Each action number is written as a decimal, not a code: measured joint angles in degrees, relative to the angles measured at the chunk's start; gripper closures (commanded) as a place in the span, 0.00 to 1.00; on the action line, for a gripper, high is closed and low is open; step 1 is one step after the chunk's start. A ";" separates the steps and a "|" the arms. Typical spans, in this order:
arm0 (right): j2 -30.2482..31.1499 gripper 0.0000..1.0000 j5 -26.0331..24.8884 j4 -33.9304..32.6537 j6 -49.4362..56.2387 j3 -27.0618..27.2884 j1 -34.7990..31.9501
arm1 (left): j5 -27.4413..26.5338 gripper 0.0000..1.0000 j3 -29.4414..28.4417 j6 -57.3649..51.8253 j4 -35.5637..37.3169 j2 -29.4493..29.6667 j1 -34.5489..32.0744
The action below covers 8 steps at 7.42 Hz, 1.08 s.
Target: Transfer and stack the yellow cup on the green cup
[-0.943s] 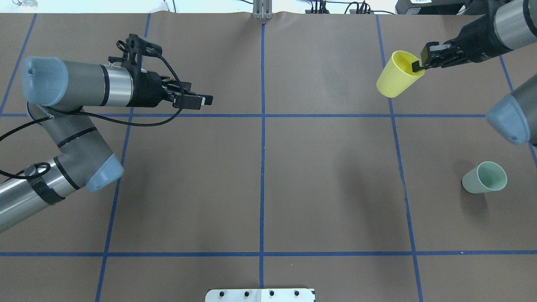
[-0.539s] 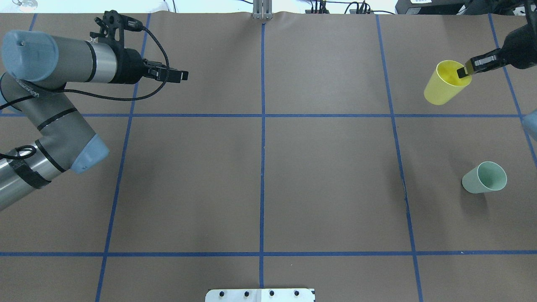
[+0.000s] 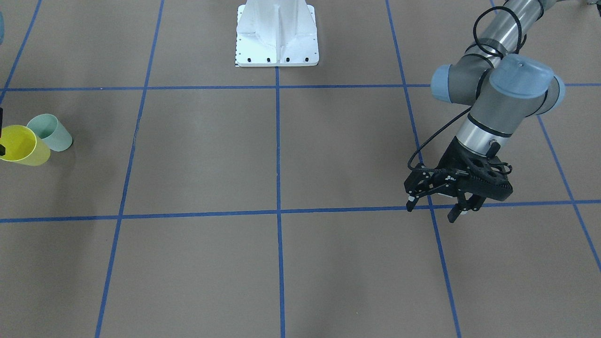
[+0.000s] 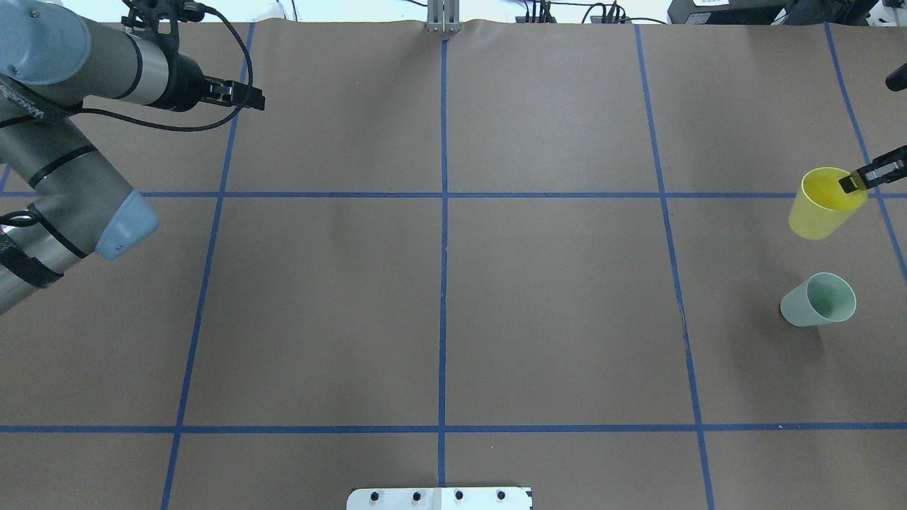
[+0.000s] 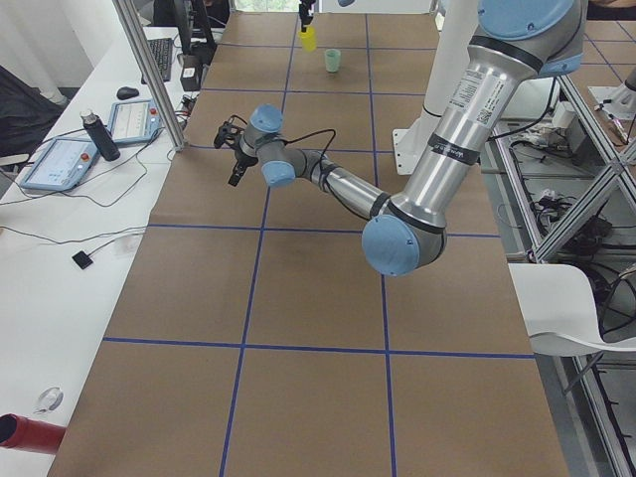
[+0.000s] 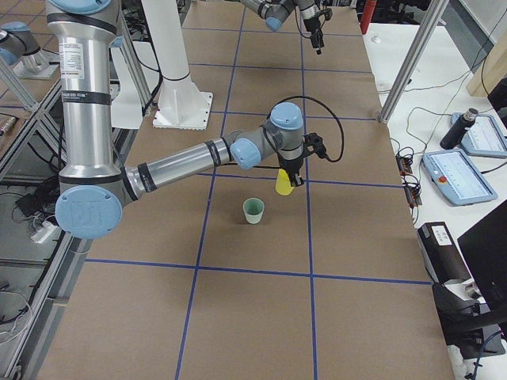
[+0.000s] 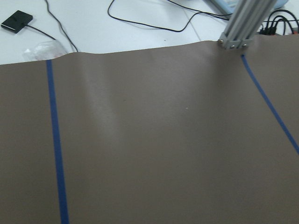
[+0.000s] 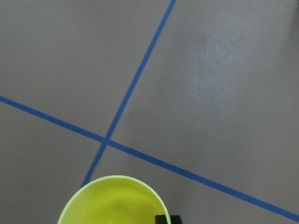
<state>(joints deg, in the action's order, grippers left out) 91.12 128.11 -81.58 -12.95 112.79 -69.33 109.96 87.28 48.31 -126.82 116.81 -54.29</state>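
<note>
The white arm mount (image 3: 277, 37) sits at your bench's robot-side edge, well apart. By the right edge, the right gripper (image 4: 866, 177) pinches the yellow cup (image 4: 820, 205) at its rim; the green cup (image 4: 818, 300) stands close beside. Across the bench, the left gripper (image 3: 434, 209) hangs spread, empty.

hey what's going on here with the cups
The right gripper holds the bright yellow plastic tumbler by its rim, one finger inside, seemingly above the brown table. The pale mint-green plastic tumbler stands upright nearby, not yet under it. The left gripper is open and empty, far off on the other side.
</note>
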 measured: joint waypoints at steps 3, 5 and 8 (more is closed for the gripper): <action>6.60 1.00 -0.99 -4.85 2.01 7.70 -0.46 | 0.07 0.00 -0.16 -0.17 3.02 -0.02 -1.27; 10.13 1.00 -1.26 -1.04 1.93 8.28 -0.34 | 0.13 0.00 -0.17 -0.32 3.18 -0.08 -1.46; 11.45 1.00 -0.63 5.73 1.25 5.01 -0.10 | 0.40 0.00 -0.17 -0.51 4.17 -0.34 -1.76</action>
<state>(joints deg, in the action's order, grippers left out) 102.57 127.47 -75.85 -11.70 117.80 -69.43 110.36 87.11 47.80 -122.65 116.46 -56.05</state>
